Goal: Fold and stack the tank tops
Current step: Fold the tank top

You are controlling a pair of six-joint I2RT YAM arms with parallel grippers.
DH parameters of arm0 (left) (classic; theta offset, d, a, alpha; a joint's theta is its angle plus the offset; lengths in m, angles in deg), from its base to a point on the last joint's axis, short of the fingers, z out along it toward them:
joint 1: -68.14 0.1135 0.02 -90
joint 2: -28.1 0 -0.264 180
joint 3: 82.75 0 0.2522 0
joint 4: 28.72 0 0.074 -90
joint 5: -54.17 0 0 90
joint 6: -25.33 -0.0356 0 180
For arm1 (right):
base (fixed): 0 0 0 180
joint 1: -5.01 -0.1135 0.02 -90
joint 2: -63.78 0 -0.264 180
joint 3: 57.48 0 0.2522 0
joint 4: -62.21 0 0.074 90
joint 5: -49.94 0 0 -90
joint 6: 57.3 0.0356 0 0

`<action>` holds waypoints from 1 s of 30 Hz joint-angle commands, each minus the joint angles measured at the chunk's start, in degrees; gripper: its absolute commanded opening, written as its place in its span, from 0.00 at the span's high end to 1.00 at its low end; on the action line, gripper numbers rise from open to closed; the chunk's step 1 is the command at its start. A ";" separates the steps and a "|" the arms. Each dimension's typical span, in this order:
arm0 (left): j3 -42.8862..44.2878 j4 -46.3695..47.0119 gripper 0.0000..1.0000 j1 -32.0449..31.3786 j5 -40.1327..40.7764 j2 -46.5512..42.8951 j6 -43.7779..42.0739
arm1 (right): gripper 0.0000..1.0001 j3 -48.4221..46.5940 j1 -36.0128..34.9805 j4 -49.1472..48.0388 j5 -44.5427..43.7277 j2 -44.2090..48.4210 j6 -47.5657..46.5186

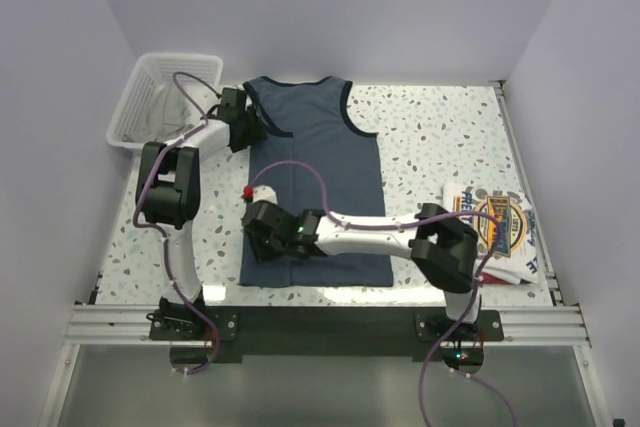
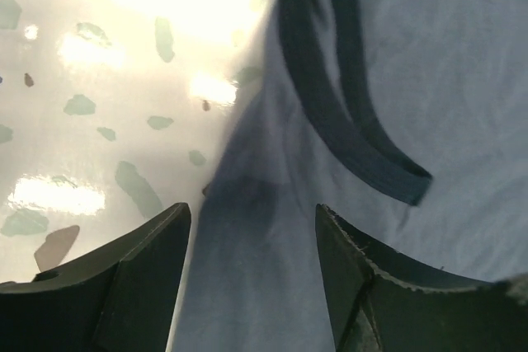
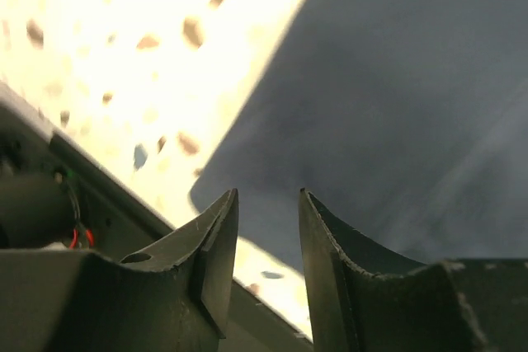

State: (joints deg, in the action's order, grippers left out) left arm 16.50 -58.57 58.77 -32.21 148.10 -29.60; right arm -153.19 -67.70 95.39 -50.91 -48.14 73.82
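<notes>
Slate-blue tank top lies flat at table centre; folding appears unfinished. White tank top rests at the right edge, unstacked. Left gripper at the shoulder and right gripper at the hem stand open, empty.

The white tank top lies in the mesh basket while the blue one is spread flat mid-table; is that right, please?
Not quite: the white tank top lies at the right edge of the table, not in the basket. The top external view shows it; the blue tank top is indeed flat mid-table.
</notes>
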 commanded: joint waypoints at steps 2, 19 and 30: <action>3.27 1.33 0.30 -0.56 -4.83 -7.59 -2.55 | 0.59 3.55 9.23 0.70 -0.66 12.76 -2.01; -17.54 6.69 0.37 -27.62 -0.37 -25.52 3.86 | 0.54 -9.17 58.81 2.55 19.02 -3.29 -17.65; -20.46 6.52 0.40 -42.30 -0.37 -26.14 5.62 | 0.55 -22.64 59.52 3.96 17.98 -16.49 -19.42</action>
State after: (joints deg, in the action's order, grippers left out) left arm -4.24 -53.96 18.64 -33.44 124.17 -25.08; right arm -172.34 -8.05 99.22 -34.30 -64.49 55.59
